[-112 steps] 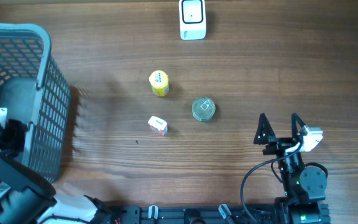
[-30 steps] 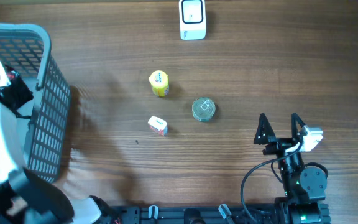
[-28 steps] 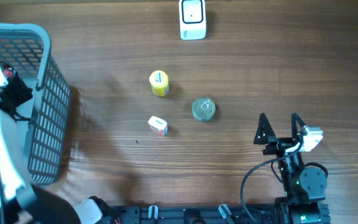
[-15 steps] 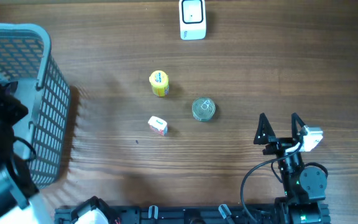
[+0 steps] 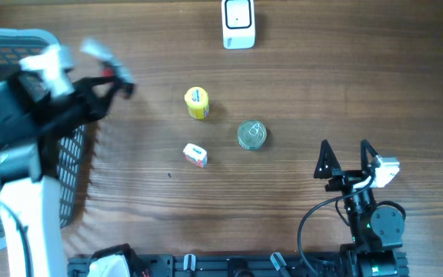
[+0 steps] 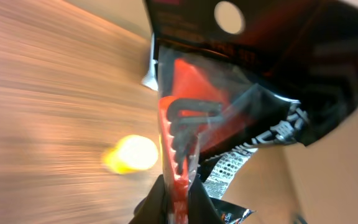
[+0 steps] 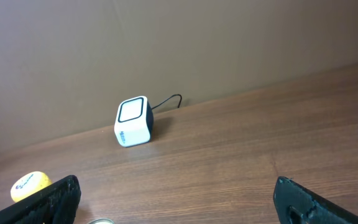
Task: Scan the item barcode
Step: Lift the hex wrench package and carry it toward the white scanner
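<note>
My left gripper (image 6: 178, 191) is shut on the bottom edge of a red and black plastic packet (image 6: 229, 68) with a hang hole; a white printed label (image 6: 229, 169) shows on its lower side. In the overhead view the left gripper (image 5: 118, 81) is motion-blurred just right of the basket, and the packet (image 5: 98, 54) is a pale smear above it. The white scanner (image 5: 238, 24) stands at the table's far edge, also visible in the right wrist view (image 7: 133, 121). My right gripper (image 5: 347, 158) stands open near the front right with nothing between its fingers (image 7: 55, 199).
A grey mesh basket (image 5: 74, 158) fills the left side. On the wood lie a yellow container (image 5: 197, 103), a round tin can (image 5: 251, 135) and a small white box (image 5: 195, 155). The yellow container also shows blurred (image 6: 132, 154) under the packet.
The left arm has come up out of the basket and swung right over the table with the packet in its grip. The right arm has not moved.
</note>
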You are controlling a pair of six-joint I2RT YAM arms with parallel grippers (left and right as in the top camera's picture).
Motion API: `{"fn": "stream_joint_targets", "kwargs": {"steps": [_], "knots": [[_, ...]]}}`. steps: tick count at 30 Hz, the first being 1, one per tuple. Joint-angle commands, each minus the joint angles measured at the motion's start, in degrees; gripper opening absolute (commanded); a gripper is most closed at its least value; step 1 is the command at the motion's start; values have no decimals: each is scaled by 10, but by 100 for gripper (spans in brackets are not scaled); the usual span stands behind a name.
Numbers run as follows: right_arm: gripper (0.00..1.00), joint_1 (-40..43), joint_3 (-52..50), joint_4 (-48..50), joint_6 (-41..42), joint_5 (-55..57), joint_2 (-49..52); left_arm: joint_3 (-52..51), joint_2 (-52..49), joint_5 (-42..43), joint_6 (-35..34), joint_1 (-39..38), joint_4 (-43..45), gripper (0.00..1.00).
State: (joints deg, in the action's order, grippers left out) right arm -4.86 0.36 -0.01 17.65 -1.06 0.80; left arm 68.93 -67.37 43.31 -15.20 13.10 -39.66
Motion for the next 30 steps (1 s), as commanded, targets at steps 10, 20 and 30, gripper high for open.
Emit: {"fn": "stream_joint_targets", "kwargs": {"steps": [10,20,30], "knots": [[100,-3,-1,2,-10,-3,-2,1,-104,470,3,-181,305,4],[100,-3,-1,2,-10,-3,-2,1,-104,470,47,-207,539,4],[100,-3,-1,2,-10,-3,-2,1,-120,470,43,-214,536,4]]}}
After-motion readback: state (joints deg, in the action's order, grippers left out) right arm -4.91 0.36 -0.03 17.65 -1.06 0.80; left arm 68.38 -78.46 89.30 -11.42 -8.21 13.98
